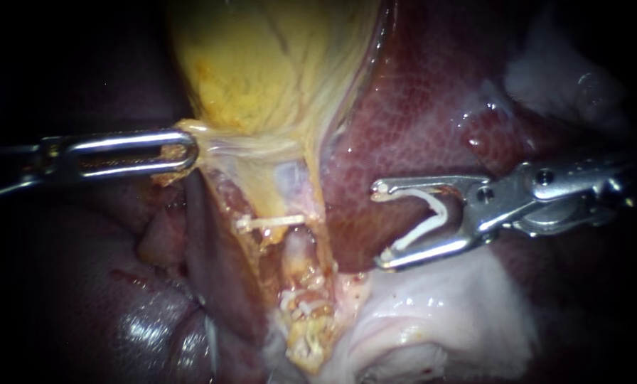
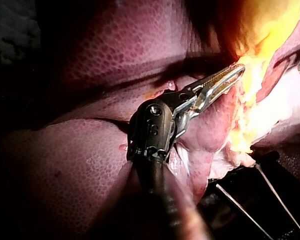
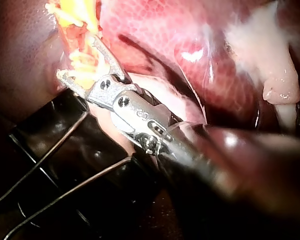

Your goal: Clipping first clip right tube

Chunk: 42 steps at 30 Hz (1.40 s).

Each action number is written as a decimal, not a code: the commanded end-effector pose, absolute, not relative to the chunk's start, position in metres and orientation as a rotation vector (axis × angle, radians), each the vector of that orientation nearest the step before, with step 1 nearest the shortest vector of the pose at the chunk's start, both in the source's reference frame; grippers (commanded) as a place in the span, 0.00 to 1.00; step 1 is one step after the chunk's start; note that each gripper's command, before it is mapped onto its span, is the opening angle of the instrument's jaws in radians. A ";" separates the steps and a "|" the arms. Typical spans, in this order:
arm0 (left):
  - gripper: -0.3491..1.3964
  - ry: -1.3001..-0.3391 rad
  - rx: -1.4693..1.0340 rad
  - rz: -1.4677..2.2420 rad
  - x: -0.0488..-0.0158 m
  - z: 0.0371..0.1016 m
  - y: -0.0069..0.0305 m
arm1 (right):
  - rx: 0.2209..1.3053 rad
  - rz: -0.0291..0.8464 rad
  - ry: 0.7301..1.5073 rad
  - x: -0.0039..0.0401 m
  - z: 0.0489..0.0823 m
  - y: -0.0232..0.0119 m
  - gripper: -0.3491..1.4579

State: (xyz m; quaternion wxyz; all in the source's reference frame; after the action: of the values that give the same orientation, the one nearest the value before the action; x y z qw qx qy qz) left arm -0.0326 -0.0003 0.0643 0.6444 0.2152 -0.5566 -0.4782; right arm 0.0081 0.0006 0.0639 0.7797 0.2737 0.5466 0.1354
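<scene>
The yellow gallbladder point(image 1: 261, 64) hangs down the middle of the endoscope view, over the dark red liver point(image 1: 418, 107). My left instrument point(image 1: 190, 151) point(image 2: 237, 72) comes in from the left, its slotted jaws shut on the gallbladder's lower edge and holding it stretched sideways. Below, a white clip point(image 1: 270, 222) lies across the stretched tissue. A pale tube point(image 1: 299, 249) runs down just to its right. My right instrument point(image 1: 380, 226) point(image 3: 77, 57) stands to the right of that tube, clear of it. Its jaws are wide apart and hold a curved white clip point(image 1: 432, 217) between them.
Whitish fatty tissue point(image 1: 432, 313) lies below the right instrument. A glistening liver lobe point(image 1: 84, 284) fills the lower left. In the wrist views a black holder with thin wires point(image 3: 50, 165) point(image 2: 250, 205) sits beside the tissue.
</scene>
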 end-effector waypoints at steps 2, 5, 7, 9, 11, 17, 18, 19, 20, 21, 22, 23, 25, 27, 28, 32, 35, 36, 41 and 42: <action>0.00 -1.267 0.489 -1.089 -0.0326 0.0644 -0.0004 | 0.616 0.295 1.152 0.0086 0.0657 -0.0003 0.52; 0.00 -1.267 0.489 -1.089 -0.0326 0.0644 -0.0005 | 0.645 0.305 1.123 0.0093 0.0681 -0.0013 0.52; 0.00 -1.267 0.489 -1.089 -0.0326 0.0644 -0.0005 | 0.662 0.311 1.111 0.0097 0.0699 -0.0019 0.52; 0.00 -1.267 0.488 -1.089 -0.0325 0.0644 -0.0005 | 0.676 0.313 1.103 0.0102 0.0714 -0.0022 0.52; 0.00 -1.267 0.488 -1.089 -0.0326 0.0645 -0.0006 | 0.685 0.319 1.091 0.0105 0.0725 -0.0024 0.52; 0.00 -1.267 0.486 -1.089 -0.0326 0.0645 -0.0007 | 0.690 0.328 1.078 0.0114 0.0747 -0.0020 0.52; 0.00 -1.267 0.486 -1.089 -0.0326 0.0645 -0.0008 | 0.689 0.329 1.077 0.0115 0.0749 -0.0018 0.52; 0.00 -1.267 0.486 -1.089 -0.0326 0.0645 -0.0008 | 0.689 0.330 1.077 0.0117 0.0751 -0.0017 0.52; 0.00 -1.267 0.486 -1.089 -0.0326 0.0646 -0.0008 | 0.692 0.335 1.076 0.0119 0.0752 -0.0015 0.52; 0.00 -1.267 0.485 -1.089 -0.0326 0.0646 -0.0008 | 0.691 0.336 1.075 0.0120 0.0753 -0.0014 0.52; 0.00 -1.267 0.485 -1.089 -0.0326 0.0646 -0.0008 | 0.690 0.337 1.075 0.0122 0.0755 -0.0014 0.52; 0.00 -1.267 0.485 -1.089 -0.0326 0.0646 -0.0008 | 0.698 0.339 1.074 0.0124 0.0757 -0.0013 0.52; 0.00 -1.267 0.485 -1.089 -0.0327 0.0646 -0.0009 | 0.719 0.346 1.068 0.0129 0.0760 -0.0013 0.52; 0.00 -1.267 0.484 -1.089 -0.0327 0.0646 -0.0009 | 0.750 0.346 1.078 0.0134 0.0762 -0.0014 0.52; 0.00 -1.267 0.484 -1.089 -0.0327 0.0647 -0.0009 | 0.778 0.342 1.081 0.0137 0.0765 -0.0015 0.51; 0.00 -1.267 0.483 -1.089 -0.0328 0.0647 -0.0009 | 0.861 0.344 1.101 0.0144 0.0771 -0.0023 0.50; 0.00 -1.267 0.483 -1.089 -0.0328 0.0648 -0.0009 | 0.933 0.341 1.118 0.0145 0.0772 -0.0028 0.48; 0.00 -1.267 0.483 -1.089 -0.0328 0.0648 -0.0010 | 0.952 0.334 1.120 0.0145 0.0772 -0.0029 0.48; 0.00 -1.267 0.483 -1.088 -0.0328 0.0648 -0.0010 | 0.996 0.315 1.108 0.0141 0.0779 -0.0042 0.45; 0.00 -1.267 0.482 -1.088 -0.0328 0.0648 -0.0010 | 1.004 0.318 1.103 0.0141 0.0782 -0.0045 0.45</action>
State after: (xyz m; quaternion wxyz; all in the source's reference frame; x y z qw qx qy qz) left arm -0.0328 -0.0010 0.0649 0.6452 0.2119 -0.5569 -0.4781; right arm 0.0141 -0.0048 0.0785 0.7224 0.4574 0.4982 0.1439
